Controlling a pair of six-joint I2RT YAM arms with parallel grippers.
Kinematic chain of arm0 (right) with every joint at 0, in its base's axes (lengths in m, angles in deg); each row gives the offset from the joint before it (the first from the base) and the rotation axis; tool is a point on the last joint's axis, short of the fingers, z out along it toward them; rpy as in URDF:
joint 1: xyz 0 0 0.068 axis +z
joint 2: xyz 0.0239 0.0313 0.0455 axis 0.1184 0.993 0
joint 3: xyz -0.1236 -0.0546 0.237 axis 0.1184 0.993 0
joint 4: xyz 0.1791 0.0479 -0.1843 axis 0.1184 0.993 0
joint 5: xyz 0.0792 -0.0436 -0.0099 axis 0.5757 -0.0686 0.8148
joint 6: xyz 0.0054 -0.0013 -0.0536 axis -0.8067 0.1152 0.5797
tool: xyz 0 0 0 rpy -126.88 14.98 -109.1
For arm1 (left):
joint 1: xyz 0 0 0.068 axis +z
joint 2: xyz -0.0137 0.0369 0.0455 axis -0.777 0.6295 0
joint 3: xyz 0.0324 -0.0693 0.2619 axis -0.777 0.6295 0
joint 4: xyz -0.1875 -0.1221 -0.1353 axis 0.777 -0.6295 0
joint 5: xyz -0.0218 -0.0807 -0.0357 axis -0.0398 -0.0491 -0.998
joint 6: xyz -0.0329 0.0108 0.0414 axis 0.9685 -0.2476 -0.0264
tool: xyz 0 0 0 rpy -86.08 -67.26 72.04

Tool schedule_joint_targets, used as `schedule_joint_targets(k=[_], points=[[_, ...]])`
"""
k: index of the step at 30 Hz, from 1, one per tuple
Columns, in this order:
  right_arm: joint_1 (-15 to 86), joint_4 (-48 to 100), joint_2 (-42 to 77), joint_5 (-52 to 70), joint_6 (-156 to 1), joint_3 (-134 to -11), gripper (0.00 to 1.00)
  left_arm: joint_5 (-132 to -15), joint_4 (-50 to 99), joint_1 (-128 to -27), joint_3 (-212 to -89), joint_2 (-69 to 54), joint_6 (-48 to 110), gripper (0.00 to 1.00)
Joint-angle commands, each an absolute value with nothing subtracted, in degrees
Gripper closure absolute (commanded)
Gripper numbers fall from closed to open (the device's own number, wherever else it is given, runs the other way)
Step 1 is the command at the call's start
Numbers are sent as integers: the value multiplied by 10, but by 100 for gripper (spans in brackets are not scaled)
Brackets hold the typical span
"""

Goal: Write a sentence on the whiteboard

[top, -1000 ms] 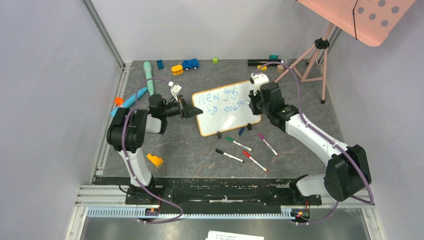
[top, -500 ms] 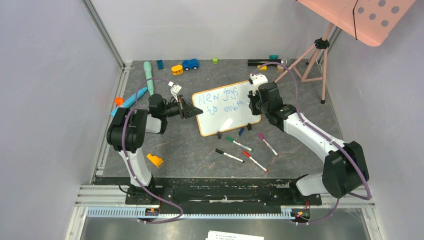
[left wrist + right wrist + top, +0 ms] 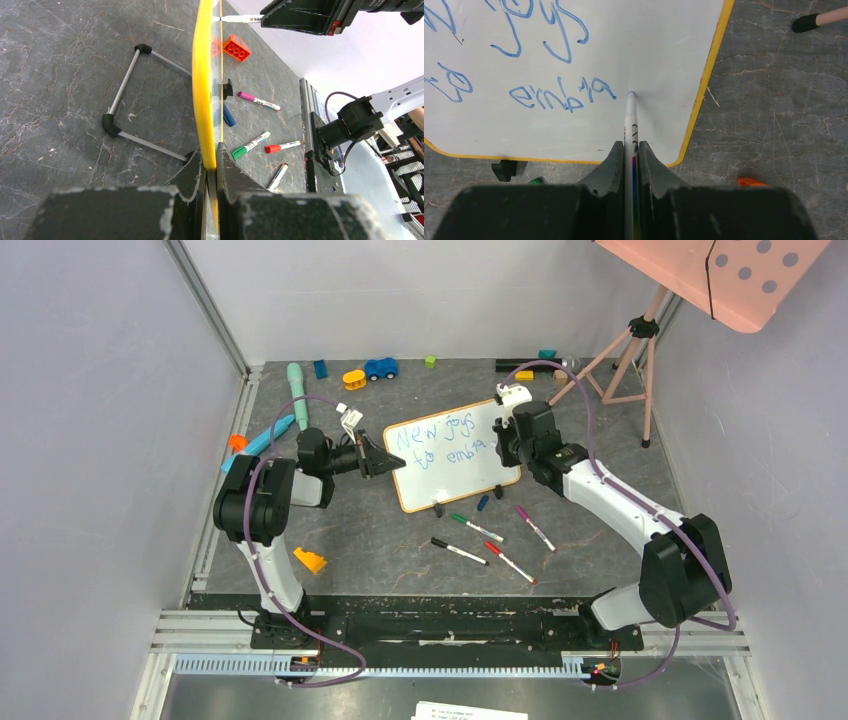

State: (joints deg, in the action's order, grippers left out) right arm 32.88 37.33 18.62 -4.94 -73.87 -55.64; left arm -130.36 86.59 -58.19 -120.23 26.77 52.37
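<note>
Blue sentence [image 3: 569,102] is followed just rightward by the marker [image 3: 629,120], clamped in the right gripper [image 3: 630,147]. The whiteboard [image 3: 664,45] is pinched by the left gripper [image 3: 211,152].

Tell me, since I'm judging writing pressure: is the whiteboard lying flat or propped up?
Propped up: the whiteboard stands on edge, a wire stand behind it, the left gripper clamping its edge.

One whiteboard [image 3: 455,453], two robot arms [image 3: 610,502], one marker [image 3: 630,115] held and four markers [image 3: 476,528] lying loose, one tripod [image 3: 641,328], one toy car [image 3: 380,368].
</note>
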Motion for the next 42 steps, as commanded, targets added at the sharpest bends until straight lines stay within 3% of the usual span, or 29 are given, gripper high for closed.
schedule_joint_targets(k=[1, 20, 29, 42], points=[[327, 332, 198, -35, -739, -575, 100, -1303, 872, -584, -1195, 274, 449, 98], [327, 340, 164, -12, -746, -504, 100, -1302, 870, -584, -1195, 273, 448, 98], [327, 369, 167, -74, -735, -535, 100, -1303, 871, -584, -1194, 274, 448, 98], [327, 372, 135, -58, -738, -553, 100, -1303, 872, -584, -1195, 273, 448, 98]])
